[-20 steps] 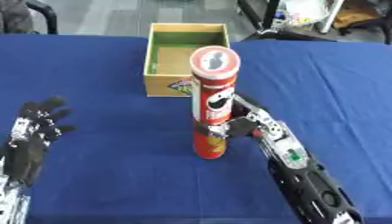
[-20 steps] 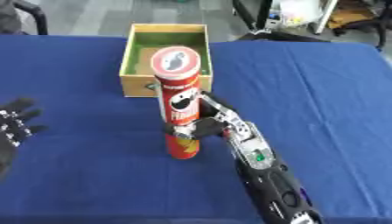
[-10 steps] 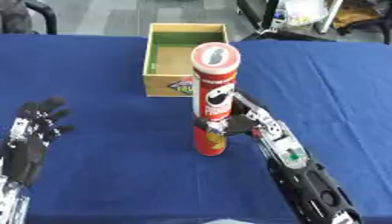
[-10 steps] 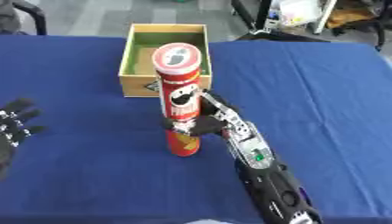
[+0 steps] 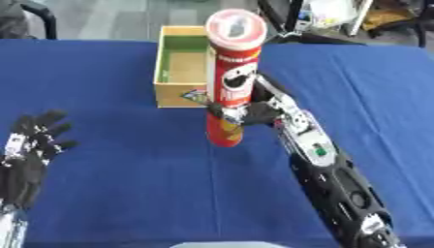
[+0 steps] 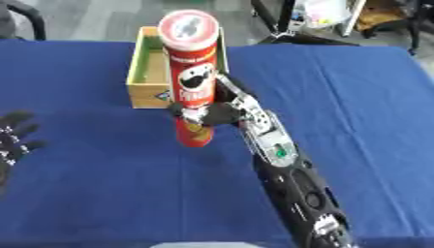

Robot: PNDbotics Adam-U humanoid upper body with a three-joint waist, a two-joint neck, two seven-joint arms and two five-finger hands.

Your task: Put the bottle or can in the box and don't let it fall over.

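Red chip can, tall, upright, white lid on top; it is held in the air in front of the wooden box, outside it. Right hand has fingers curled round the can's lower half. The base hangs above the blue table. Left hand rests open at lower left, fingers forward.

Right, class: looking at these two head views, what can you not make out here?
- Box: its inner floor near the right wall, hidden by the red can in both views.
- Right robot hand: its palm, hidden against the can.
- Left robot hand: cut by the right eye view's edge.
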